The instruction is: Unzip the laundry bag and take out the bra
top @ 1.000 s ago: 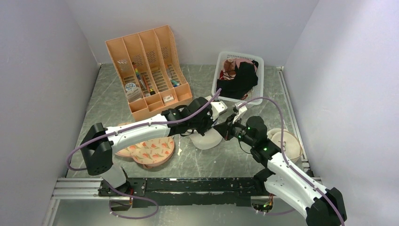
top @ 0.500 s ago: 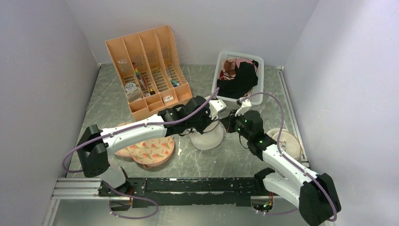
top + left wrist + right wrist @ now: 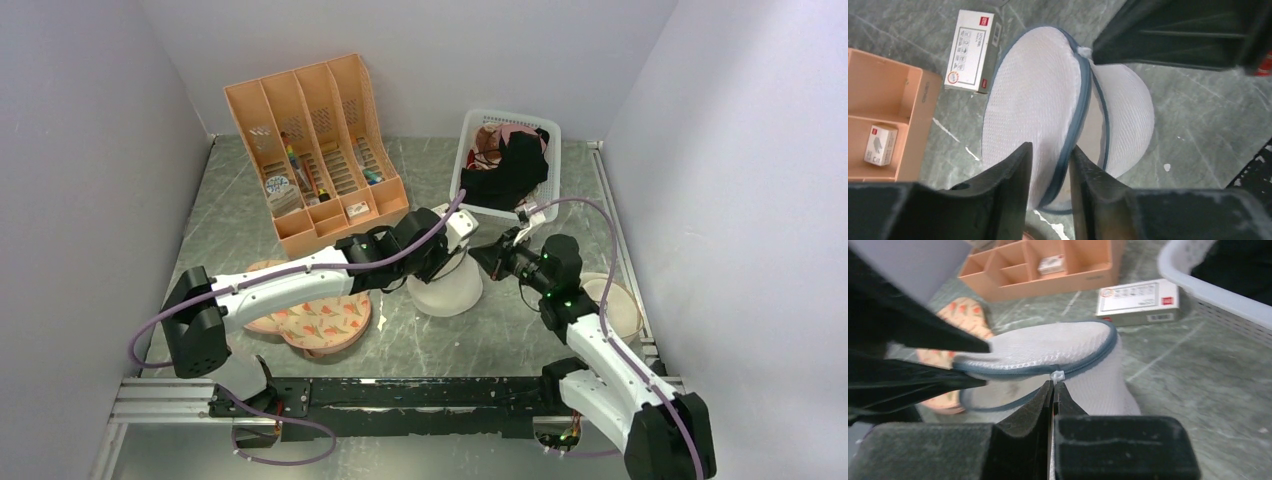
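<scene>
The laundry bag (image 3: 447, 290) is a round white mesh pouch with a dark grey zipper line, at the table's middle. Its top half is lifted, so the bag gapes partly open (image 3: 1048, 100). My left gripper (image 3: 1050, 152) is opening around the bag's upper rim and zipper edge. My right gripper (image 3: 1053, 385) is shut on the small white zipper pull (image 3: 1057, 375) at the bag's right side (image 3: 1048, 352). In the top view the right gripper (image 3: 493, 262) sits just right of the bag. The bra is hidden.
An orange file organizer (image 3: 315, 140) stands at the back left. A white basket (image 3: 468, 140) with black and pink garments is at the back. A small white box (image 3: 1138, 301) lies behind the bag. A pink carrot-patterned pad (image 3: 320, 320) lies left, a beige round case (image 3: 620, 305) right.
My right gripper has pulled the zipper pull to the right along the rim, and the bag has opened wider. My left gripper has let go of the upper rim.
</scene>
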Robot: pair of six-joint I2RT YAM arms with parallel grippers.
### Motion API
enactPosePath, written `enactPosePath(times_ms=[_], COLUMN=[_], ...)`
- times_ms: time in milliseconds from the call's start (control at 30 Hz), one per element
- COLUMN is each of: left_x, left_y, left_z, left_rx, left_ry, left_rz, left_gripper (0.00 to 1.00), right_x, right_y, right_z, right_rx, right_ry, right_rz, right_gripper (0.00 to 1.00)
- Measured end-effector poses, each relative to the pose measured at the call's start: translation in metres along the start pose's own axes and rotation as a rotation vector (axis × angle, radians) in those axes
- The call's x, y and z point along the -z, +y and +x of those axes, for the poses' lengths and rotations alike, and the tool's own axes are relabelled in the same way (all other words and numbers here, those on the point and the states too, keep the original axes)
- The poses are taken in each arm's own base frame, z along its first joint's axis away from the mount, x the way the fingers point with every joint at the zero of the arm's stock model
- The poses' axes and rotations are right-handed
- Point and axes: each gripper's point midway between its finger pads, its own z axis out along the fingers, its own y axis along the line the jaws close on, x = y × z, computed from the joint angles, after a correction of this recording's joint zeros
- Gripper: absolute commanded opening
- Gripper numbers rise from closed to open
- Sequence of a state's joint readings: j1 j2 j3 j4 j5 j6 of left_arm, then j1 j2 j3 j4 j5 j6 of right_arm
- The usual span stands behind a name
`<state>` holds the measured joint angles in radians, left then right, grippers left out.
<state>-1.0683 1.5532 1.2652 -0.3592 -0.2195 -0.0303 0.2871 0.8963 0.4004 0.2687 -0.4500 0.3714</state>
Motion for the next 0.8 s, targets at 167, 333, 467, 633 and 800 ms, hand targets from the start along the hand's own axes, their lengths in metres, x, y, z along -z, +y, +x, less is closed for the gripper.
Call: enactPosePath(times_ms=[167,333,467,633,800], left_x=[-0.003,-0.004,-0.004,-0.003,0.003], left_y=[0.005,0.005,0.004,0.0,-0.008], left_z=[0.007,0.01,0.012,0.012,0.011], left_rx=[-0.004,-0.009,-0.014,-0.025,-0.053], left_ry=[0.026,0.037,0.045,0.041,0.022], left_rz=[-0.034,-0.041,-0.04,-0.029,-0.008], left_gripper=[0.57,0.51,0.47,0.24,0.07], right_x=[0.007,0.008,0.008,0.008,0.006], right_y=[0.025,0.038,0.05,0.064,0.059], right_z=[-0.005,0.003,0.008,0.018,0.019], right_rx=[0.012,0.002,0.003,0.01,0.003], right_ry=[-0.013,0.016,0.036,0.066,0.066], right_rz=[-0.114,-0.172,-0.213,-0.256,-0.218], right_gripper=[0.0,0.0,0.0,0.0,0.0])
